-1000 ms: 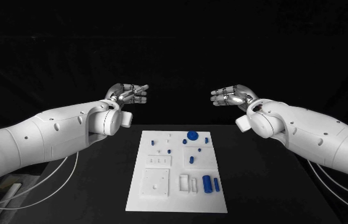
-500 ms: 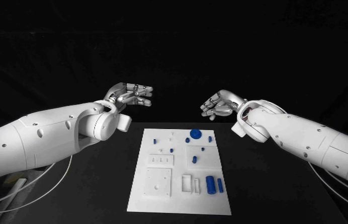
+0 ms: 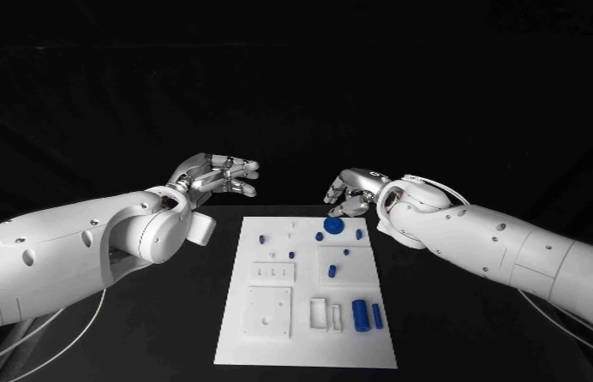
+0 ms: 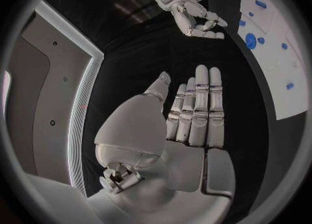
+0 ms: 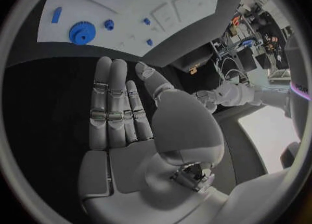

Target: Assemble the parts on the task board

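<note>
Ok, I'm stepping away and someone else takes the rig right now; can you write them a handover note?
Left hand: holds nothing, fingers apart, raised off the board's far left corner.
Right hand: holds nothing, fingers loosely curled, raised near the board's far edge, close to the blue gear.
Board: mid-table; gear and small blue pieces at the far end, a blue cylinder and a slimmer blue piece near the front right.
Done: no part is being handled; how many are seated cannot be told.
Left: pick up and fit the parts; the gear looks the likely first.
</note>
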